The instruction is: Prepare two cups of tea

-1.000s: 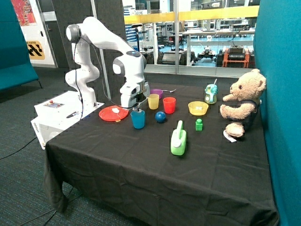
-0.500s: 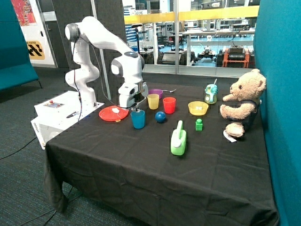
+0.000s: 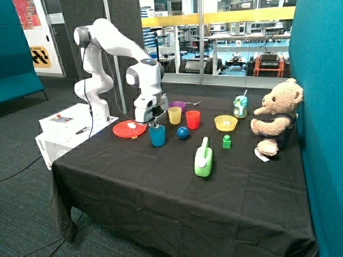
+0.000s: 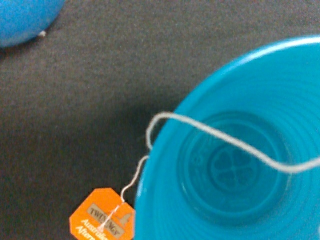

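The blue cup [image 3: 157,136] stands on the black tablecloth beside the red plate [image 3: 128,129]. My gripper [image 3: 156,125] hangs just above its rim. In the wrist view the blue cup [image 4: 280,90] is seen from above and its bottom is bare. A white string [image 4: 225,137] runs across its mouth to an orange paper tag [image 4: 102,217] hanging outside the rim. The bag on the string is out of view. The yellow cup [image 3: 174,115] stands behind, next to the red tumbler [image 3: 193,119]. One small white lump [image 3: 131,126] lies on the red plate.
A blue ball [image 3: 183,133] lies close beside the blue cup and also shows in the wrist view [image 4: 20,17]. Also on the table are a green toy kettle [image 3: 203,158], a yellow bowl [image 3: 225,123], a purple bowl [image 3: 178,105], a small green block [image 3: 226,141] and a teddy bear [image 3: 276,115].
The arm's wrist has shifted slightly toward the red plate while staying over the blue cup. Nothing else on the table has moved.
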`<action>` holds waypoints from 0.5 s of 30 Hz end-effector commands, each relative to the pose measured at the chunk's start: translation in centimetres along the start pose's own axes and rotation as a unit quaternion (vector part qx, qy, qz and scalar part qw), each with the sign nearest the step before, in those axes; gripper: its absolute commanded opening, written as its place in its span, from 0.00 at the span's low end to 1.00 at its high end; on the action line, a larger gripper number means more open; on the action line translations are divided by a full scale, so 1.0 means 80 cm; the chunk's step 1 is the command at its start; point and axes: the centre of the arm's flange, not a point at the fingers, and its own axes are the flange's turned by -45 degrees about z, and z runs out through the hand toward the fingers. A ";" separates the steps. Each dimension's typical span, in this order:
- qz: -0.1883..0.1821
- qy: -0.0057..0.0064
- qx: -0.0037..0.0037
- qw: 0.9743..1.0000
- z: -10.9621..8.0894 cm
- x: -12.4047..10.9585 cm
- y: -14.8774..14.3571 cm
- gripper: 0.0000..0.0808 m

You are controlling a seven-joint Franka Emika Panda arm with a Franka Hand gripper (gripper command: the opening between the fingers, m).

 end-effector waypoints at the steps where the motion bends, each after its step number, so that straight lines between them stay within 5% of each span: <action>1: 0.001 -0.003 -0.001 1.000 -0.002 0.009 0.002 0.46; 15: -0.004 -0.003 -0.001 1.000 -0.010 0.018 -0.003 0.57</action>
